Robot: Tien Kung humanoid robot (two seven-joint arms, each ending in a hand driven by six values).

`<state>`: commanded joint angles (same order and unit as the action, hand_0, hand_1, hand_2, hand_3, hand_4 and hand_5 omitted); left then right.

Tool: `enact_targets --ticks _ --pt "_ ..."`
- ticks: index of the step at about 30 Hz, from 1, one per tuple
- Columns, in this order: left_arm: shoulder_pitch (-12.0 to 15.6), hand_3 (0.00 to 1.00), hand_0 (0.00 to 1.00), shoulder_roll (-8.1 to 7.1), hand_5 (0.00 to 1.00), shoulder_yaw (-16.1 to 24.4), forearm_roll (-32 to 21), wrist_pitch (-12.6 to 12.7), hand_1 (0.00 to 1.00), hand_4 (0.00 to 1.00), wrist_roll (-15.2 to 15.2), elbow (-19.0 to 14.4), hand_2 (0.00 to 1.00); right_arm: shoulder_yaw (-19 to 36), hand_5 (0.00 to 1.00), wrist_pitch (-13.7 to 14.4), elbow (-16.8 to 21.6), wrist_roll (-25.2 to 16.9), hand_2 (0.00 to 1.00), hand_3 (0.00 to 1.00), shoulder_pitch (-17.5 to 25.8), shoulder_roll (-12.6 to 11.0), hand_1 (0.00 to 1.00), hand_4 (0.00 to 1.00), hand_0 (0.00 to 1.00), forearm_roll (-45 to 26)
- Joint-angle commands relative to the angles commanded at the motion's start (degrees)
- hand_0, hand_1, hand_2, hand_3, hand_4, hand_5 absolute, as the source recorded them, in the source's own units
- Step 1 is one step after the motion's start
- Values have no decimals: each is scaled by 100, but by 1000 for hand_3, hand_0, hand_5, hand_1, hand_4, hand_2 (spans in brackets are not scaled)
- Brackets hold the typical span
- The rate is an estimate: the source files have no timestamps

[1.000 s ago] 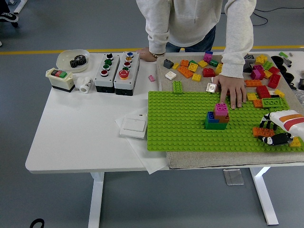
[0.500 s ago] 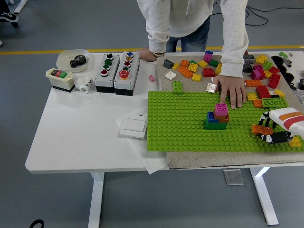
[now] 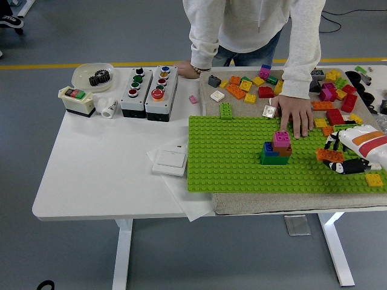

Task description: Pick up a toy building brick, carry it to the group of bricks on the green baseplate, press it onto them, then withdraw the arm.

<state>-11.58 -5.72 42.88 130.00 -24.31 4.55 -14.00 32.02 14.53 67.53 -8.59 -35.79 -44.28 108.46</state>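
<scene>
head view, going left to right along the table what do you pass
switch box → white cylinder → two button boxes → wall switch → green baseplate → brick stack → orange brick in right hand → yellow brick

Right robot hand [image 3: 340,162]: black fingers are shown, joined to a white forearm shell [image 3: 366,145] marked with an orange stripe and a red band. Person [image 3: 254,30]: a light grey hooded sweatshirt with long sleeves and blue jeans are worn; a beaded bracelet [image 3: 200,69] is seen at one wrist.
</scene>
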Motion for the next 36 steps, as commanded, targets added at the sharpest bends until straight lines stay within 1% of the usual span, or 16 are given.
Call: enact_targets --ticks 8,13,17,24,28,33,34,36 --pt "-18 637 839 -7 621 -26 0 9 838 719 -1 5 830 174 360 96 420 -50 497 518 -94 -145 430 656 334 316" --pt "-28 634 839 -11 622 -38 0 12 838 719 -3 6 830 156 359 106 703 -61 498 518 -276 -222 430 655 334 276" --pt "-31 634 839 -16 622 -38 0 1 838 719 -7 6 830 37 359 90 847 -57 498 518 -460 -219 430 655 334 184" --pt "-39 633 838 -26 622 -57 0 -17 837 720 -7 4 829 -272 359 65 918 -72 498 518 -763 -130 431 656 333 74" --pt "-49 633 839 -31 622 -80 0 -22 837 719 -3 3 829 -546 358 40 810 -74 498 519 -995 27 431 656 333 30" --pt "-55 634 840 -36 621 -90 0 -25 837 718 4 2 829 -700 356 24 729 -65 499 520 -1133 151 432 657 333 -4" --pt "-58 634 840 -39 621 -90 0 -29 837 718 6 1 829 -773 356 5 672 -48 499 520 -1199 229 432 657 333 -22" --pt "-60 634 840 -42 621 -89 0 -36 837 718 7 1 829 -817 356 -22 612 -20 499 520 -1245 307 432 657 333 -44"
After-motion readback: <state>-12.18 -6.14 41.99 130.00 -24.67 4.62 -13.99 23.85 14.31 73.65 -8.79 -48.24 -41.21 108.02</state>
